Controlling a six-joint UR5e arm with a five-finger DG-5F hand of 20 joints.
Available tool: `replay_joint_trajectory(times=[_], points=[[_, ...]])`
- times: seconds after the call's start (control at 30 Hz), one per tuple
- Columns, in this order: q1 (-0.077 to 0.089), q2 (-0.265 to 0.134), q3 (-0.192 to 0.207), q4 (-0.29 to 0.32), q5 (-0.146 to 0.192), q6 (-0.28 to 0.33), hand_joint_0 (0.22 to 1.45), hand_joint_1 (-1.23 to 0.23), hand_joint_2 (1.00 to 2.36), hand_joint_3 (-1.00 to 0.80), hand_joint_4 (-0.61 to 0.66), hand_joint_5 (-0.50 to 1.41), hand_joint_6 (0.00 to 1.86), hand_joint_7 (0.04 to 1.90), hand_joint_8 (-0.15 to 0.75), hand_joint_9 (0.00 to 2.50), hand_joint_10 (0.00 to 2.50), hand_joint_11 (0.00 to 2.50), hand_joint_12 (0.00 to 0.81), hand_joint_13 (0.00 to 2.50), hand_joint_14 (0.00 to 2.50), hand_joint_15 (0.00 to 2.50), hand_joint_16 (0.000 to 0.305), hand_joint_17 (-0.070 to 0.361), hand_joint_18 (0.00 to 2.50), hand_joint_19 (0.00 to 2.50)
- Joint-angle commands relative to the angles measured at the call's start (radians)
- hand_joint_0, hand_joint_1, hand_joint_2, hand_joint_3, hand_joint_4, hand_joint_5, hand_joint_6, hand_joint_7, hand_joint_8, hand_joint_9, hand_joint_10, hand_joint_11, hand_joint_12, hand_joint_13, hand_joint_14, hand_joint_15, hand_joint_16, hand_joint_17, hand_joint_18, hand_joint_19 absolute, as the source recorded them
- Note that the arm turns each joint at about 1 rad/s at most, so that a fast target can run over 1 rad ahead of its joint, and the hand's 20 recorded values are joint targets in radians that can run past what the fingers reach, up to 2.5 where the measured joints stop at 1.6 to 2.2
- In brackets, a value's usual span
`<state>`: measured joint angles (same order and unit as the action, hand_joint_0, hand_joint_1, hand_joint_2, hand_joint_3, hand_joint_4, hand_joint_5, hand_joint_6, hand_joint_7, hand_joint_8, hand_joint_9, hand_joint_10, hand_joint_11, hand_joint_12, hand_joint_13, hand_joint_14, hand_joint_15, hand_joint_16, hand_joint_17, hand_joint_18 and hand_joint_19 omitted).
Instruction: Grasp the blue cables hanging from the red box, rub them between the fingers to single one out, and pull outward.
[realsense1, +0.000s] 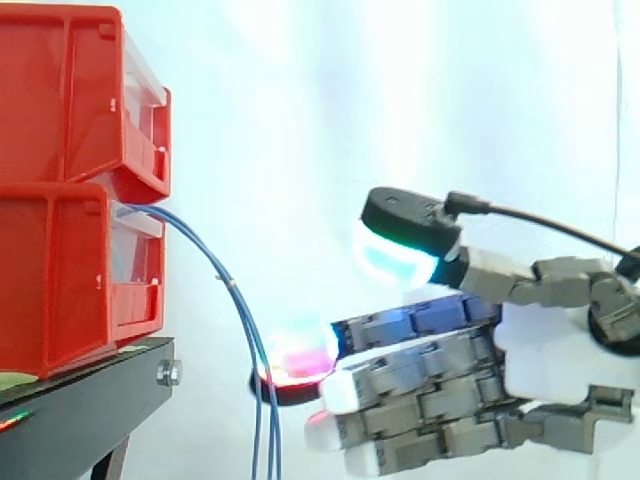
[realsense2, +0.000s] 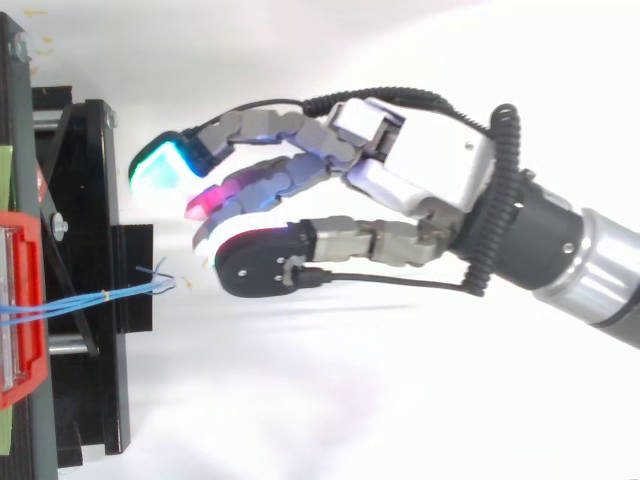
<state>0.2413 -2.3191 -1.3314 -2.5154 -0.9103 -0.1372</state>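
1. Nearest in the side view: blue cables (realsense1: 232, 287), leaving the front of the lower red bin (realsense1: 60, 270), arching out to the right, then dropping straight down past the edge of the black stand (realsense1: 90, 400), lower ends cut off by the frame. From above, the same cables (realsense2: 100, 296) running right from the bin's red rim (realsense2: 30, 370) across the stand (realsense2: 90, 200), bunched close together and fanning slightly at the end.
2. Just behind: the hand (realsense1: 560, 350), extended from the right edge, open, fingers stretched nearly straight toward the cables, nothing gripped. One black-backed fingertip (realsense1: 395, 255) raised above the rest, glowing cyan-green on its underside, well apart from the fingers below.
3. Lower down: the other fingers stacked close together and roughly level, one red-pink fingertip (realsense1: 297, 358) just beside the hanging cables; touching or not, impossible to tell from the side. From above, a bare gap between the cable ends and the nearest pad of the hand (realsense2: 430, 160); a green-cyan fingertip (realsense2: 160, 170) farther back, just off the stand's edge, with a magenta one beside it.
4. To the left: the upper red bin (realsense1: 60, 90) stacked on the lower one, both on the stand, clear front panels facing the hand.
5. Farthest: the white curtain (realsense1: 300, 100) behind everything.
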Motion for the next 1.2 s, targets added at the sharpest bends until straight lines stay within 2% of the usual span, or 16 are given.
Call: replay_joint_trajectory(times=[0.0,0.07,0.13,0.27,0.4,0.47,0.5,0.57,0.63,0.67,0.77,1.07,1.17], points=[[-0.004,-0.060,0.078,-0.037,-0.004,0.051,0.55,-0.62,1.01,-0.42,0.26,-0.15,0.50,0.72,0.287,0.97,0.01,0.38,0.365,0.74,0.01,0.30,0.044,0.099,0.56,0.32],[-0.005,-0.088,0.123,-0.057,-0.009,0.077,0.55,-0.62,1.01,-0.42,0.26,-0.15,0.50,0.72,0.287,0.97,0.01,0.39,0.364,0.74,0.01,0.31,0.044,0.099,0.56,0.32],[-0.002,-0.097,0.146,-0.057,-0.021,0.065,0.55,-0.62,1.01,-0.42,0.26,-0.15,0.50,0.73,0.285,0.98,0.01,0.39,0.366,0.74,0.01,0.31,0.045,0.100,0.56,0.32],[0.001,-0.097,0.146,-0.042,-0.030,0.031,0.55,-0.62,1.00,-0.43,0.26,-0.14,0.50,0.76,0.283,1.02,0.02,0.47,0.367,0.74,0.01,0.34,0.051,0.114,0.57,0.36],[0.006,-0.097,0.146,0.001,-0.044,-0.010,0.54,-0.64,1.00,-0.43,0.26,-0.14,0.50,0.78,0.283,1.04,0.02,0.51,0.378,0.72,0.01,0.35,0.055,0.123,0.56,0.36],[0.010,-0.120,0.152,0.030,-0.055,-0.030,0.54,-0.66,1.00,-0.44,0.26,-0.14,0.50,0.78,0.282,1.04,0.02,0.51,0.381,0.66,0.01,0.33,0.055,0.125,0.50,0.33],[0.010,-0.126,0.155,0.038,-0.059,-0.030,0.54,-0.66,1.00,-0.44,0.26,-0.14,0.50,0.78,0.281,1.03,0.02,0.50,0.379,0.64,0.01,0.32,0.055,0.124,0.49,0.31],[0.010,-0.167,0.175,0.064,-0.079,-0.010,0.53,-0.66,1.00,-0.44,0.26,-0.14,0.50,0.78,0.276,1.01,0.02,0.50,0.379,0.62,0.01,0.30,0.055,0.123,0.47,0.30],[0.010,-0.178,0.184,0.069,-0.087,0.011,0.53,-0.66,1.00,-0.44,0.26,-0.14,0.50,0.77,0.279,1.01,0.02,0.49,0.378,0.62,0.01,0.30,0.054,0.123,0.47,0.29],[0.012,-0.180,0.182,0.072,-0.090,0.030,0.53,-0.66,1.00,-0.43,0.26,-0.14,0.50,0.77,0.279,1.01,0.02,0.49,0.378,0.62,0.01,0.29,0.054,0.122,0.47,0.29],[0.012,-0.180,0.182,0.064,-0.093,0.036,0.53,-0.66,1.00,-0.44,0.26,-0.14,0.50,0.78,0.280,1.01,0.02,0.50,0.378,0.64,0.01,0.31,0.054,0.121,0.46,0.31],[0.012,-0.180,0.184,0.095,-0.094,0.033,0.54,-0.65,1.00,-0.43,0.27,-0.13,0.50,0.79,0.284,1.06,0.02,0.54,0.376,0.69,0.01,0.33,0.053,0.118,0.50,0.32],[0.012,-0.180,0.184,0.096,-0.107,0.036,0.54,-0.65,1.01,-0.43,0.27,-0.13,0.50,0.81,0.285,1.08,0.02,0.57,0.377,0.69,0.01,0.33,0.052,0.118,0.50,0.32]])
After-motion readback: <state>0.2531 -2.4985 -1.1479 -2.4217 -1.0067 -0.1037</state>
